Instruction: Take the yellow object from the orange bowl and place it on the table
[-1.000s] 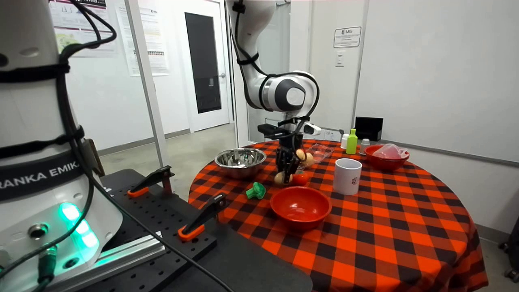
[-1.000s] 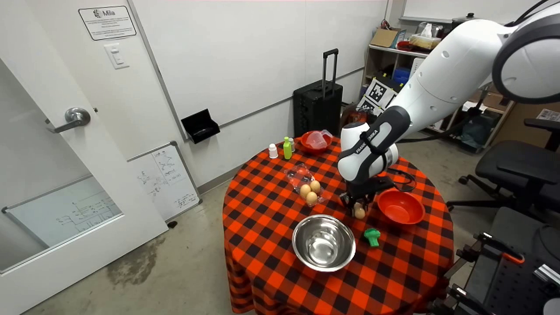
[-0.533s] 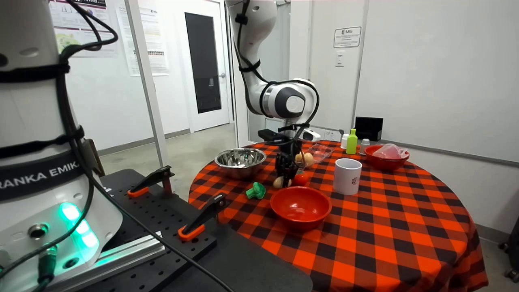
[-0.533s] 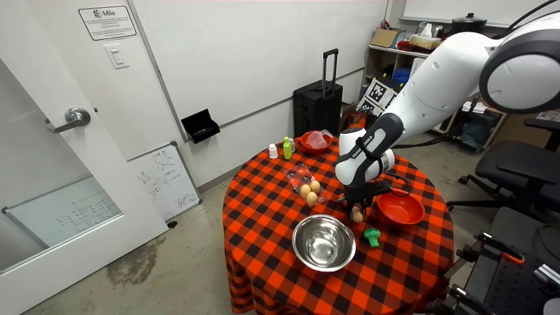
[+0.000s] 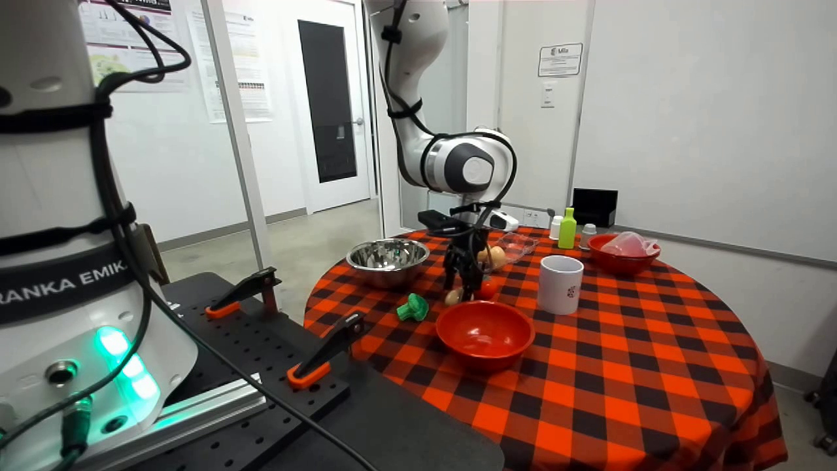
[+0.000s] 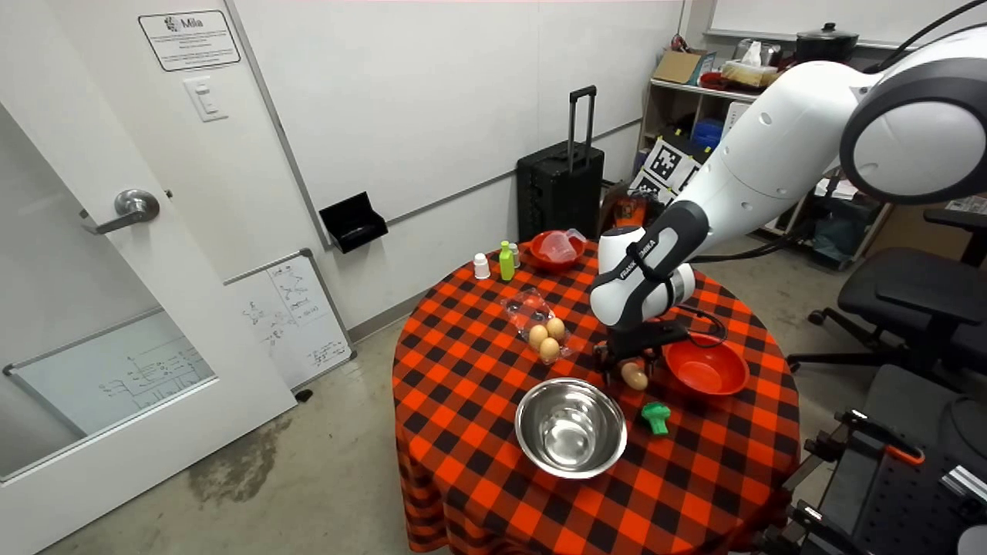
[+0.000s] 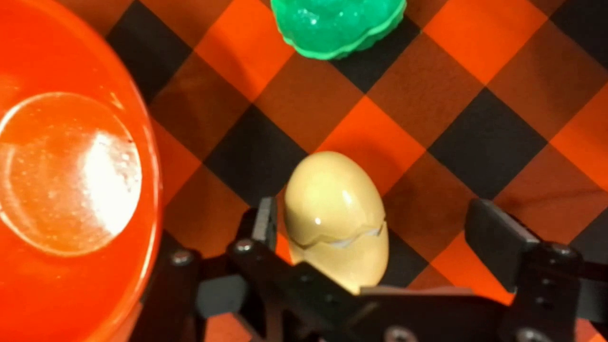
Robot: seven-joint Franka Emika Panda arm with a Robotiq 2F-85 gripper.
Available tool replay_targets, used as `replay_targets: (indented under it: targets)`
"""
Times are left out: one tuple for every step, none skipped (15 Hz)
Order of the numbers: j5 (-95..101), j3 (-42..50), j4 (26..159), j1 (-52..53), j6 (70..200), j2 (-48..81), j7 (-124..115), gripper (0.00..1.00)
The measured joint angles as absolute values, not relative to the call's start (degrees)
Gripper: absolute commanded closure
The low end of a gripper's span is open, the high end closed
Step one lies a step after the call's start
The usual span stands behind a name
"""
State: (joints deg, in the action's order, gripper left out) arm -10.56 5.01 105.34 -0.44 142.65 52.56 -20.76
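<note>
Your claw (image 7: pixel 379 228) is spread wide, its two dark pads (image 7: pixel 494 242) well apart, with a yellow egg (image 7: pixel 335 199) between them. The egg lies on the worktop (image 5: pixel 628 392), outside the orange bowl (image 7: pixel 71 304). In the wrist view it sits just beside the pad nearer the bowl, with a broad gap to the farther pad. A jagged crack line crosses its glossy shell; its lower end is hidden behind the claw.

To the left in the wrist view, you see the shiny inside of the orange bowl; at the top edge, part of a green broccoli piece (image 7: pixel 337 26).

In both exterior views, your white arm (image 6: pixel 786 146) reaches over the round worktop, checked in red and black, and the claw hangs low near the orange bowl. In an exterior view, a red tomato (image 5: pixel 488 288) shows close to the claw, and a white cup (image 5: pixel 560 284) stands upright near the bowl.

Also on the worktop are a steel bowl (image 6: pixel 570 428), three brown eggs (image 6: pixel 549 351) at one end of a clear plastic tray (image 6: pixel 527 304), an upright light-green bottle (image 6: pixel 506 264), and another red bowl (image 5: pixel 618 265) holding something pinkish and translucent.
</note>
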Motion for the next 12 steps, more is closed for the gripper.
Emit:
replay_targets:
  targets:
    - [-10.7,5.0,105.3,-0.5,142.7,52.5,-20.8,0.00]
    - [-10.8,5.0,105.3,-0.5,142.8,52.4,-20.8,0.00]
    - [-10.8,5.0,105.3,-0.6,142.9,52.3,-20.8,0.00]
    - [-10.8,5.0,105.4,-0.5,143.2,52.0,-20.8,0.00]
    - [-10.8,5.0,105.6,-0.5,143.7,51.6,-20.8,0.00]
    - [-10.8,5.0,105.9,-0.5,144.1,50.9,-20.8,0.00]
    - [-10.8,5.0,106.3,-0.5,144.5,50.2,-20.8,0.00]
    - [-10.8,5.1,106.9,-0.4,144.9,49.1,-20.8,0.00]
    - [-10.8,5.2,107.8,-0.3,145.3,47.8,-20.8,0.00]
    - [-10.8,5.4,108.7,0.0,145.6,46.4,-20.8,0.00]
    - [-10.5,5.7,109.8,0.3,145.6,44.8,-20.8,0.00]
    - [-10.4,6.0,110.9,0.6,145.7,43.1,-20.8,0.00]
